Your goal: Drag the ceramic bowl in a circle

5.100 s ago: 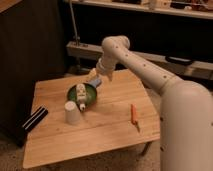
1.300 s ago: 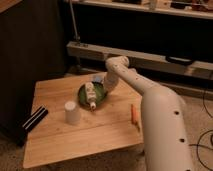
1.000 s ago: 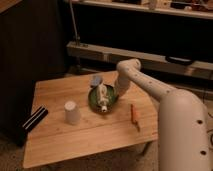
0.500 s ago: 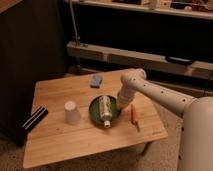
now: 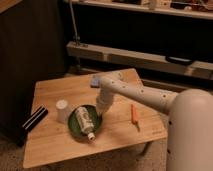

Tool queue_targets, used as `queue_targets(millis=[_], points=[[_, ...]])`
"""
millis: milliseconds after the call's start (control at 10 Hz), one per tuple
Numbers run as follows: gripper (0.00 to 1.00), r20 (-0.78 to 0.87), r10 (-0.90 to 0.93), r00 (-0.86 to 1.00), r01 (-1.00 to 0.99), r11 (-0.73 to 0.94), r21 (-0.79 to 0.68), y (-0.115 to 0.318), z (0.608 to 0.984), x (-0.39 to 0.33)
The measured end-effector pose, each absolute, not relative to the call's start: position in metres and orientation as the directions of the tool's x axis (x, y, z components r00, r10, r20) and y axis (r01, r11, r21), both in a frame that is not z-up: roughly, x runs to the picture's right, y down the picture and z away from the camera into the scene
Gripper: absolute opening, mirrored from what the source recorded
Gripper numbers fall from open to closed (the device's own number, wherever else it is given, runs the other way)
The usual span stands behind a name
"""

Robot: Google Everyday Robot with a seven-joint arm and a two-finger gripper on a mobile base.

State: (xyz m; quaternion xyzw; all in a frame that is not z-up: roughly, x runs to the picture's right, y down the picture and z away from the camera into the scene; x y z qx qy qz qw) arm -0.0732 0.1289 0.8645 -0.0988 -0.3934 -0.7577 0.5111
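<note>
The ceramic bowl (image 5: 76,126) is a shallow dark-green glossy dish on the wooden table (image 5: 120,131), front of centre, next to the white cup (image 5: 62,110). A white labelled bottle (image 5: 85,121) lies on its side in the bowl, its cap over the front rim. My gripper (image 5: 100,113) reaches down from the white arm (image 5: 135,93) onto the bowl's right rim.
An orange marker (image 5: 134,114) lies right of the bowl. A blue object (image 5: 95,80) sits at the table's back edge behind the arm. A black flat device (image 5: 34,120) hangs over the left edge. Dark shelving stands behind the table.
The bowl with the bottle in it has moved left and forward across the table, from centre-right to beside the white cup. My arm followed it.
</note>
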Motion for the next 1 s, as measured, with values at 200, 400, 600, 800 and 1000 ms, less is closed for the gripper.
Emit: queue_targets(millis=[200,400,600,800,1000], points=[[0.08,0.529,-0.696,-0.485,0.832,-0.183,0.523,0.102,0.888,-0.116],[0.08,0.524,-0.714,-0.464,0.843,-0.174,0.509,0.065,0.919,-0.129],[0.08,0.533,-0.733,-0.423,0.865,-0.153,0.478,0.031,0.945,-0.118],[0.08,0.551,-0.747,-0.372,0.893,-0.125,0.433,0.015,0.957,-0.09],[0.08,0.585,-0.745,-0.321,0.92,-0.099,0.378,0.025,0.951,-0.043]])
